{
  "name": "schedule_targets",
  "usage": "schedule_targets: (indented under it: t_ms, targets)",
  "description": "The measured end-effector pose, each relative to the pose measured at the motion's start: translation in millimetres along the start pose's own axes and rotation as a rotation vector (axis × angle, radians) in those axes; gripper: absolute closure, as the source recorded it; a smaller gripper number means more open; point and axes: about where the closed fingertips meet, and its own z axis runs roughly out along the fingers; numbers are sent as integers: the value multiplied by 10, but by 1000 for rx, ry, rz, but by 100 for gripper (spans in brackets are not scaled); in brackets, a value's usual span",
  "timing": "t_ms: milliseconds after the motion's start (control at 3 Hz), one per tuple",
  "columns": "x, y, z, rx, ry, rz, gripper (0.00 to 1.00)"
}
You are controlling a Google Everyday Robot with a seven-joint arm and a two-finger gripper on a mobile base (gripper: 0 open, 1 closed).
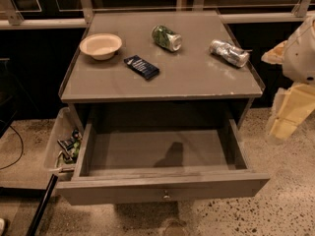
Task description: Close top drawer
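Top drawer [162, 187] is pulled way out toward the near side, knob [166, 195] on its front edge and speckled floor [275, 205] around the front right corner. A bin [58, 136] sits tight against its left side. The gripper [288, 114] hangs off to the right, apart from the drawer; it's open. Farther back, the cabinet top [197, 82] carries a bowl [101, 45], a packet [141, 66] and two cans [166, 37] [229, 52].

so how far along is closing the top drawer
Nothing looks done yet: the top drawer stands pulled well out of the cabinet, its bare inside showing. Nothing is in hand either: the hand hangs to the right of the cabinet, clear of the drawer. Left: bring the hand to the drawer front and push it fully in.
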Motion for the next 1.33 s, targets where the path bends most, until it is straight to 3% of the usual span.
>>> schedule_targets:
  t_ms: [667,1333]
  targets:
    - [239,356,394,-43,-43,-25,0]
    - [578,829,996,-118,-97,-46,42]
